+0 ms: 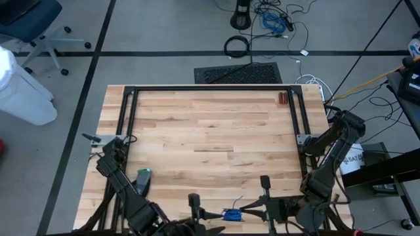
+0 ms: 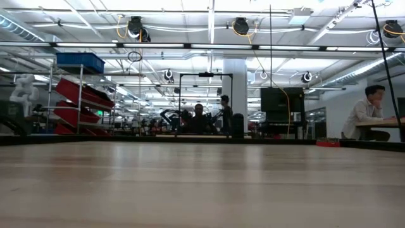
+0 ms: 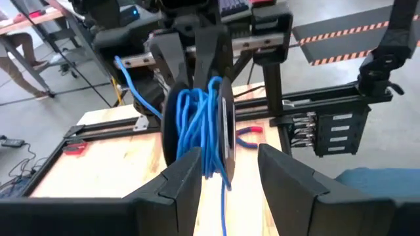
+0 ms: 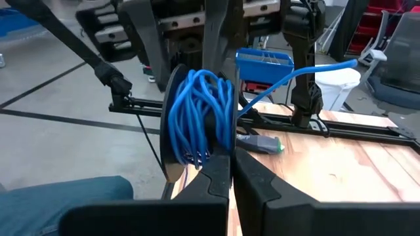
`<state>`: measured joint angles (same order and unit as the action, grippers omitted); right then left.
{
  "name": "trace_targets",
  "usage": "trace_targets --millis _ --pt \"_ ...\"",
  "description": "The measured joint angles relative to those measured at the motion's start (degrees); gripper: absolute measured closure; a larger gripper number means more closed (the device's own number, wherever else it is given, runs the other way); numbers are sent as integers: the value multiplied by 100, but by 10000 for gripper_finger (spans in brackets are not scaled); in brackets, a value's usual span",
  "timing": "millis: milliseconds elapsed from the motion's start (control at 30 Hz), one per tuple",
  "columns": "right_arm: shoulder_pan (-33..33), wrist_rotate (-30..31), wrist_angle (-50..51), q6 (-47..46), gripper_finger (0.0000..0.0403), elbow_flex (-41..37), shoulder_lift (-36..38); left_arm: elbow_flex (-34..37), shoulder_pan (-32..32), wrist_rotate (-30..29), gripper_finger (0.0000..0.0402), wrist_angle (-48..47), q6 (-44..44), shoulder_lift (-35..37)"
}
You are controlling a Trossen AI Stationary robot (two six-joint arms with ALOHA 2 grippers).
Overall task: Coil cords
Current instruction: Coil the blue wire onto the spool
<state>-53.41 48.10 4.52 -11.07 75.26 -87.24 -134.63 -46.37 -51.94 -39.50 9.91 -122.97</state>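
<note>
Pinching: your right claw point(image 4: 231, 164) is closed tight on the rim of the spool that holds the blue cord point(image 4: 197, 118).
Cord: a small coil of many loops, hanging directly between your two claws (they face each other tip to tip), with one loose end sticking out toward the far side of the table.
Left claw: your left claw point(image 3: 226, 164) is spread open, one finger on each side of the spool's near rim.
Table: the wooden table point(image 1: 210, 131) lies well below both claws.
Marker: a green-tipped marker point(image 1: 143, 176) lies on the wood behind the left claw.
</note>
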Motion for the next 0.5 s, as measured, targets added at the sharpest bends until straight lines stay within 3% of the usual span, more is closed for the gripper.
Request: trace_targets --millis 500 --pt "4 11 -4 -5 403 0 -2 0 28 -182 244 22 312 -97"
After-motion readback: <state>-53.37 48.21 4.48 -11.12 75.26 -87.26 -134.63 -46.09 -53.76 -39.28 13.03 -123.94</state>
